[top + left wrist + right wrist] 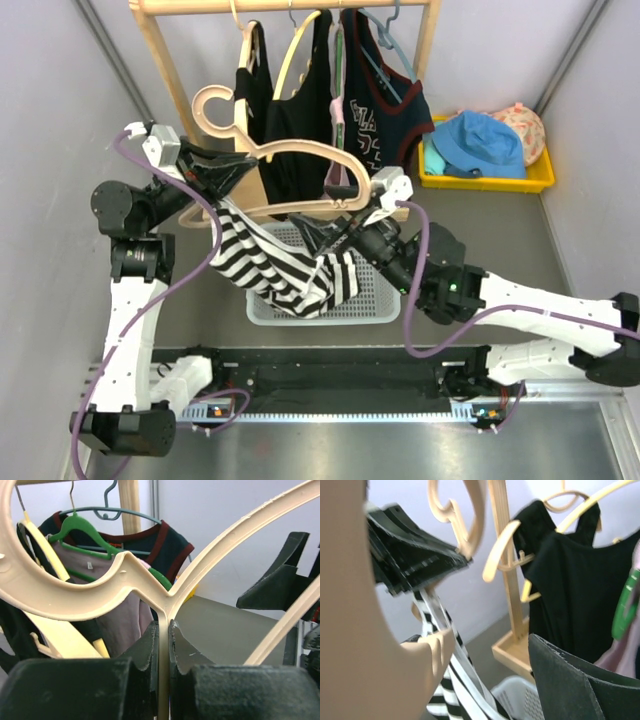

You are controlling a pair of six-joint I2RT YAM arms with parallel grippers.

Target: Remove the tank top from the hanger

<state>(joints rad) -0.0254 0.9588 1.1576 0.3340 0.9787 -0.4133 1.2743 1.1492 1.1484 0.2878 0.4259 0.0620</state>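
Observation:
A cream plastic hanger (pixel 300 155) is held up over the table, with my left gripper (pixel 212 172) shut on it near its left shoulder. In the left wrist view the jaws pinch a thin rib of the hanger (pixel 163 645). The black-and-white striped tank top (pixel 275 262) hangs by its straps from the hanger's left end and droops into the white basket (pixel 385 290). My right gripper (pixel 350 207) is open under the hanger's right end, holding nothing. In the right wrist view the hanger (pixel 355 640) fills the left side, the tank top's straps (pixel 452 655) run up beside it, and one dark finger (pixel 570 680) shows.
A wooden rack (pixel 158 60) at the back carries several other hangers with dark garments (pixel 375 110). A yellow bin (pixel 540 178) with hats stands at the back right. Grey walls close in on both sides.

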